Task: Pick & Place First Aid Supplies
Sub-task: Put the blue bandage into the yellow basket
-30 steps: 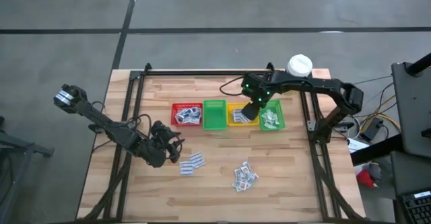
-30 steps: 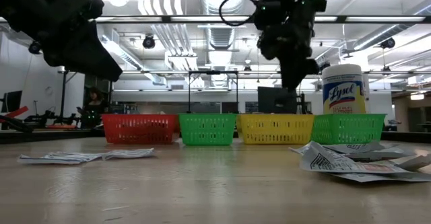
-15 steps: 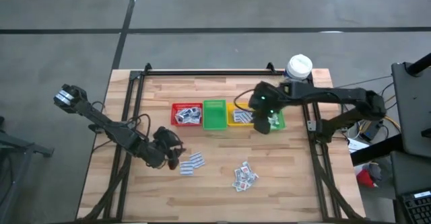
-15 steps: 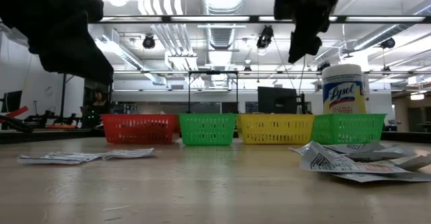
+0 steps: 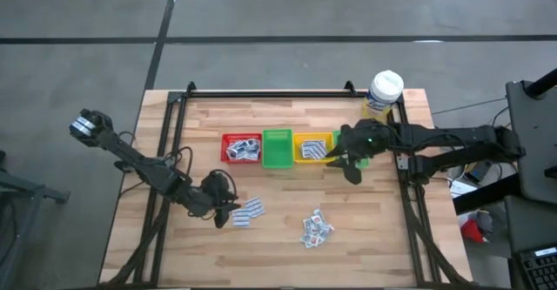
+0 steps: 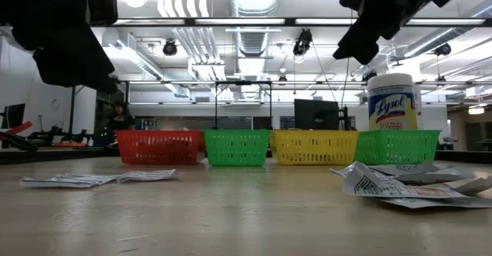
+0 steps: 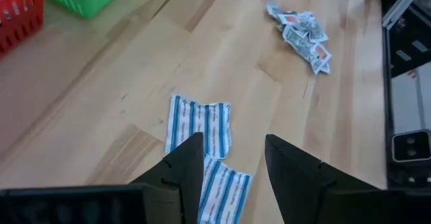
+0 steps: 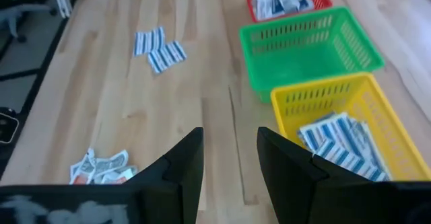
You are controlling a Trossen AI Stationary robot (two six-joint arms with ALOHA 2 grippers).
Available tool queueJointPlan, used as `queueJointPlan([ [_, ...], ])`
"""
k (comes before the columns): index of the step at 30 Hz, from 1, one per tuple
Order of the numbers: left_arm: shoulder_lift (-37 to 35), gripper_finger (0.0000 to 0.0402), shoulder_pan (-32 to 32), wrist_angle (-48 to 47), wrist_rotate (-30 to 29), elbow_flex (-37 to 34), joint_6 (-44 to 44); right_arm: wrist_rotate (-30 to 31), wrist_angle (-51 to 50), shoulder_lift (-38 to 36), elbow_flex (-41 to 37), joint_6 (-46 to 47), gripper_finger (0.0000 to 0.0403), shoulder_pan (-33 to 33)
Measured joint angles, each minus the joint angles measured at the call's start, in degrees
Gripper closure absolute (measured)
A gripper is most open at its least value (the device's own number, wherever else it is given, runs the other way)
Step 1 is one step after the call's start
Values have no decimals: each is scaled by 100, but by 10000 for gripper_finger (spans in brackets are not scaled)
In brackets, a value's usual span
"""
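You had the job partly done: white packets already lay in the red bin, the yellow bin and probably the half-hidden far green bin, while blue-striped paper packets and a crumpled white pile remained on the wooden plank surface. Your left gripper hovered just beside the striped packets and your right gripper hung near the bins, both with fingers spread and empty; beyond stood a white-capped bottle and a grey workshop floor.

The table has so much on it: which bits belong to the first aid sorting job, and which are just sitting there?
Part of the job:
- blue-striped packets, loose, under the open left gripper
- crumpled packets, loose
- packets in the red bin and yellow bin
- green bin, empty
- open right gripper, empty

Just lying about:
- wipes canister
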Motion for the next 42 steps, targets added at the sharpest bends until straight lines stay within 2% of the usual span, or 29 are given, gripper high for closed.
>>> queueJointPlan([
  [8,358,251,15,-166,1,301,-74,-11,864,-770,-850,-253,266,-2],
  [17,1378,250,103,-1790,453,1284,-531,-13,1416,-1704,-1497,-335,266,-3],
  [23,1780,251,174,-2574,784,1746,-573,-13,1481,-2140,-1687,-256,266,-2],
  [32,2220,250,361,-2860,1147,1909,426,-46,1457,-2283,-1820,-175,266,-2],
  [42,2476,250,518,-2850,1323,1884,922,-46,1451,-2276,-1846,-203,266,-2],
])
